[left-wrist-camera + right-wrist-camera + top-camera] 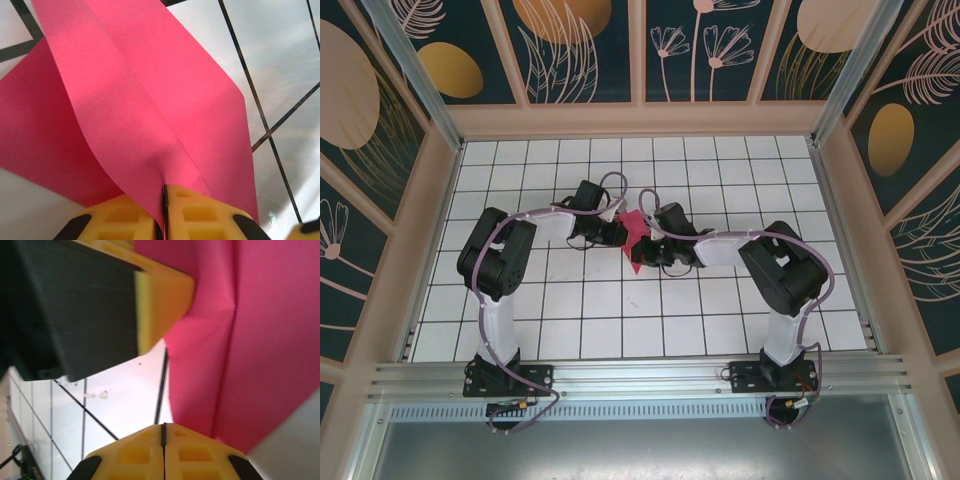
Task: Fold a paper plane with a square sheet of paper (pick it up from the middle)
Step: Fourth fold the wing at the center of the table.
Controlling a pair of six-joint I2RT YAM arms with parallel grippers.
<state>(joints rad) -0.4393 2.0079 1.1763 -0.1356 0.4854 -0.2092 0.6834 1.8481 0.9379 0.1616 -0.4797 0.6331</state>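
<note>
The red-pink square sheet of paper (638,238) is held down on the middle of the white grid table, folded into a pointed, plane-like shape with its tip toward the near side. In the left wrist view the paper (150,100) fans out in two flaps from a lengthwise ridge. My left gripper (165,190) is shut on that ridge, which is pinched between the yellow pads. My left gripper (618,232) is at the paper's left, my right gripper (656,246) at its right. My right gripper (163,426) is shut with nothing between its pads; the creased paper (260,340) lies just beside it. A left finger (162,295) shows above.
The tiled table (720,320) is boxed in by wooden frame walls (432,250) on the left, right and back. An aluminium rail (640,378) with both arm bases runs along the near edge. Both arms bend inward toward the table's middle.
</note>
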